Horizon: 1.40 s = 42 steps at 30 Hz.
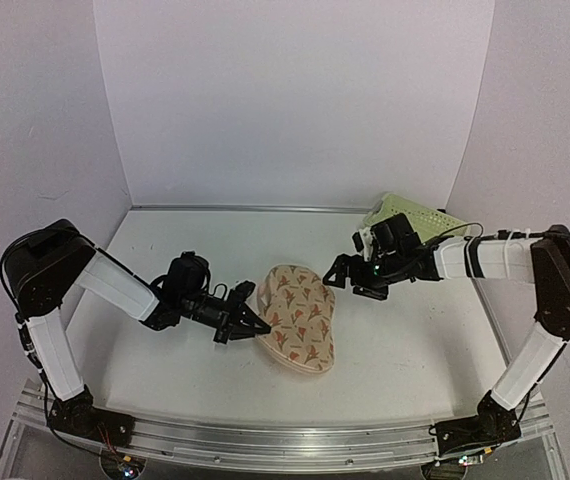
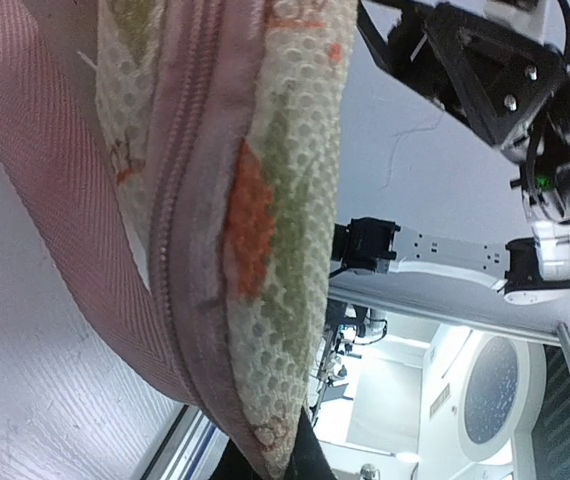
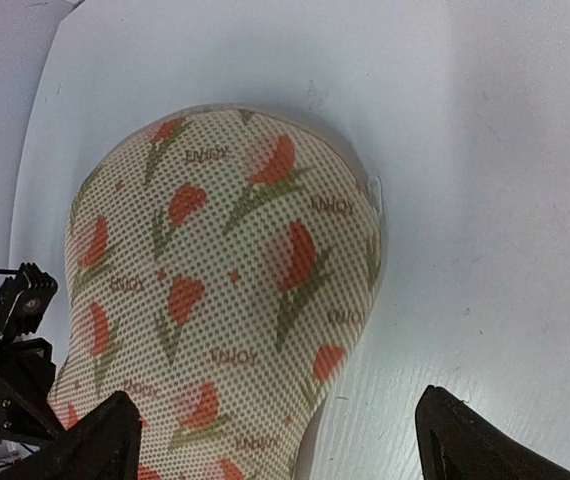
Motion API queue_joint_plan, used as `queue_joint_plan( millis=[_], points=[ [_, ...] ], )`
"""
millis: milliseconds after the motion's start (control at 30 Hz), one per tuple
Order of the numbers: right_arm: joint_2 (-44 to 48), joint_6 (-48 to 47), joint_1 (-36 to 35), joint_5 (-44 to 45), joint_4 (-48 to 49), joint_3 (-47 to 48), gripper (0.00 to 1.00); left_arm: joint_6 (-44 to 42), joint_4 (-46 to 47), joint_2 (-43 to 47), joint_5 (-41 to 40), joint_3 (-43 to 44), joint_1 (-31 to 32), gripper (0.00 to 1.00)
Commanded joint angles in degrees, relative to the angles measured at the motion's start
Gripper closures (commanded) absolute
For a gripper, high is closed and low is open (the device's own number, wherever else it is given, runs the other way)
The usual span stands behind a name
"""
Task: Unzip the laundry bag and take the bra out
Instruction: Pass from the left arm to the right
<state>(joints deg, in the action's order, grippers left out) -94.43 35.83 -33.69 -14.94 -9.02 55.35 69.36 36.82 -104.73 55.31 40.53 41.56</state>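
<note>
Beige mesh printed with orange-red tulips: the laundry bag (image 1: 300,320) is lying flat at the centre of the white tabletop (image 1: 165,260). Its pinkish zip (image 2: 180,250) is looking closed in the left wrist view, and the bra is not showing anywhere, so it is probably inside.

Your left tool (image 1: 260,326) is clenching the bag's rim at the bag's 9 o'clock. Your right tool (image 1: 337,278) is hanging released, fingers (image 3: 105,445) spread wide with nothing between them, just above the bag's end at 1 o'clock. A pale-green basket (image 1: 410,213) is sitting well apart in the tabletop's 2 o'clock corner.

The main risk is that you are closing the right tool on loose mesh instead of the zip pull. I cannot tell where the pull is; a small pale tab at the bag's edge in the right wrist view may be it. Pulling on mesh would be dragging the whole bag, since only one point of the rim is pinned. The left pinch could be slipping off the thin rim under that pull. Bunching fabric could also be jamming the zip.
</note>
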Motion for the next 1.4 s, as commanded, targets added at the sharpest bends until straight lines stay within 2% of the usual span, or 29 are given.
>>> queue_joint_plan(
  millis=[0, 533, 800, 967, 1033, 1133, 1200, 1367],
  points=[
    [-4.02, -7.51, 2.63, -9.19, -0.79, 6.07, 0.02, -5.63, -3.41, 3.81, 7.60, 1.90, 0.01, 1.00],
    [-19.68, -18.27, 3.28, -14.69, -8.98, 23.07, 0.03, -8.54, -6.14, 2.91, 11.70, 1.11, 0.19, 1.00],
    [-24.14, -21.62, 3.28, -18.32, -11.80, 25.04, 0.09, -9.15, -7.01, 2.70, 12.08, 1.35, 0.19, 1.00],
    [-24.80, -22.35, 3.28, -22.61, -12.12, 24.45, 0.16, -9.32, -7.41, 1.81, 12.59, 1.97, 0.19, 1.00],
    [-24.51, -22.47, 3.28, -23.20, -12.08, 23.77, 0.24, -9.57, -7.61, 1.29, 12.71, 2.38, 0.19, 1.00],
    [-24.00, -22.52, 3.24, -24.00, -12.08, 22.91, 0.44, -9.68, -7.96, 0.07, 12.61, 2.95, 0.12, 1.00],
    [-23.36, -22.39, 3.28, -23.72, -12.10, 22.17, 0.62, -9.69, -8.25, -0.64, 12.57, 3.41, 0.02, 1.00],
    [-21.16, -22.17, 3.22, -20.49, -12.08, 20.43, 1.00, -9.42, -9.16, -1.57, 12.55, 4.34, -0.93, 1.00]
  ],
)
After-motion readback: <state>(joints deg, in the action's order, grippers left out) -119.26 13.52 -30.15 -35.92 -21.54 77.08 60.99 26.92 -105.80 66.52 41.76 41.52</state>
